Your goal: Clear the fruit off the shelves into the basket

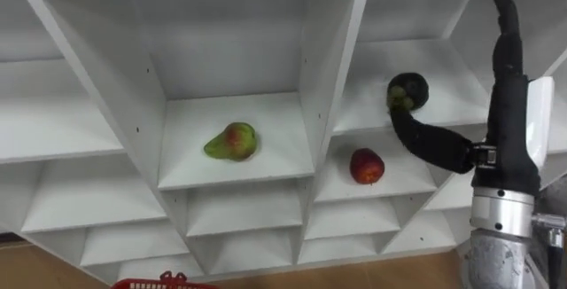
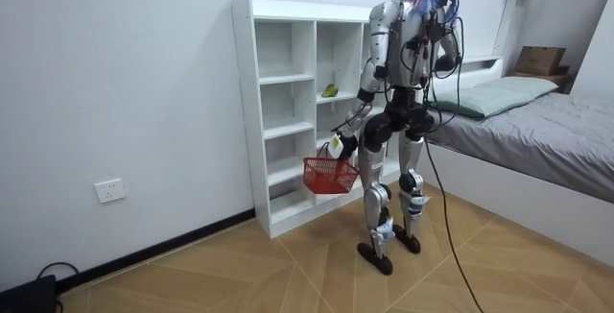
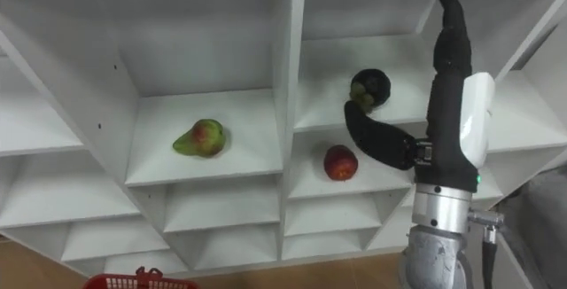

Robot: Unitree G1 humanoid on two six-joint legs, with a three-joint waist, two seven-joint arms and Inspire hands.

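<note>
Hovering right hand (image 1: pixel 512 121), dark fruit (image 1: pixel 408 90), pear (image 1: pixel 232 141), apple (image 1: pixel 367 166)

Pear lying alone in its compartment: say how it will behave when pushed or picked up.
The pear lies on its side, so a push would probably roll it in a curve. Its skin looks smooth, perhaps slippery to grip.

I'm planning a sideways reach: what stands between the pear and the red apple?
A white upright divider separates the pear from the red apple. They lie in neighbouring compartments, as both eye views show.
</note>
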